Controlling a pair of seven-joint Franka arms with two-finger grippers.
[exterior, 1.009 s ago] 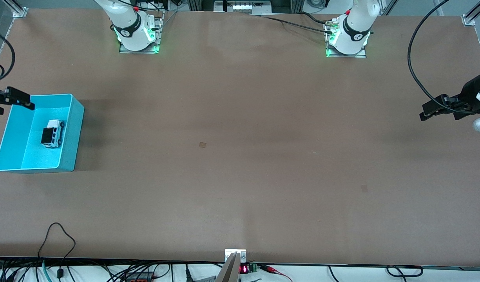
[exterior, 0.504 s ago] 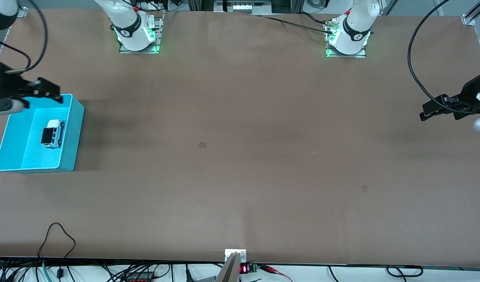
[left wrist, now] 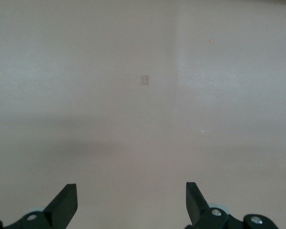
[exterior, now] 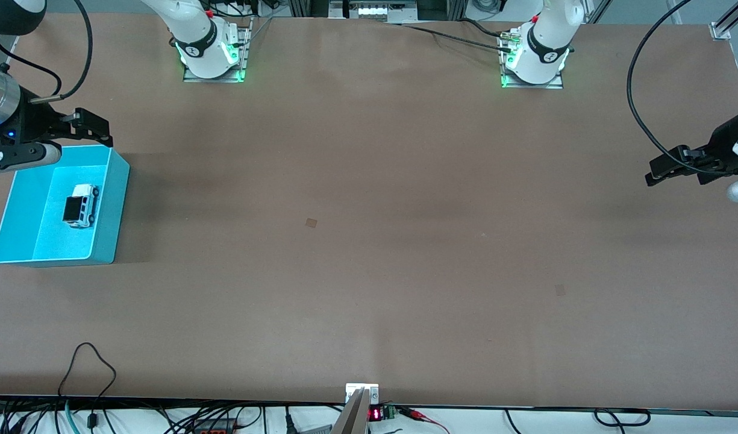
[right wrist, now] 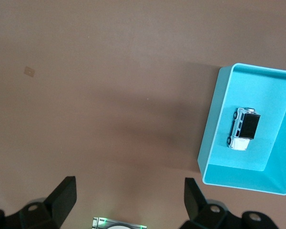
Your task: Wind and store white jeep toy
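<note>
Front view: the white jeep toy [exterior: 81, 205] is recorded inside the blue bin [exterior: 117, 199], upright on its wheels on the bin floor, close to the wall that faces the middle of the table; nothing else is seen in the bin, which stands at the right arm's end of the table [exterior: 369, 241]. The right gripper [exterior: 82, 128] is placed in the air over the bin's edge nearest the robot bases, jaws spread and nothing held. The left gripper [exterior: 661, 167] is held in wait over the left arm's end of the table, jaws parted and empty. Left wrist view: only bare tabletop is shown between the two spread fingertips [left wrist: 66, 200]; no container is listed here. Right wrist view: the bin [right wrist: 210, 138] and the toy [right wrist: 243, 129] within it are seen from above, well apart from the spread fingertips [right wrist: 64, 193]. Judgement: storage is taken as done, and the step in hand is judged to be the retreat of the right arm; it is best done by lifting clear of the bin wall, so that the bin is not knocked and the toy is not set rolling.
</note>
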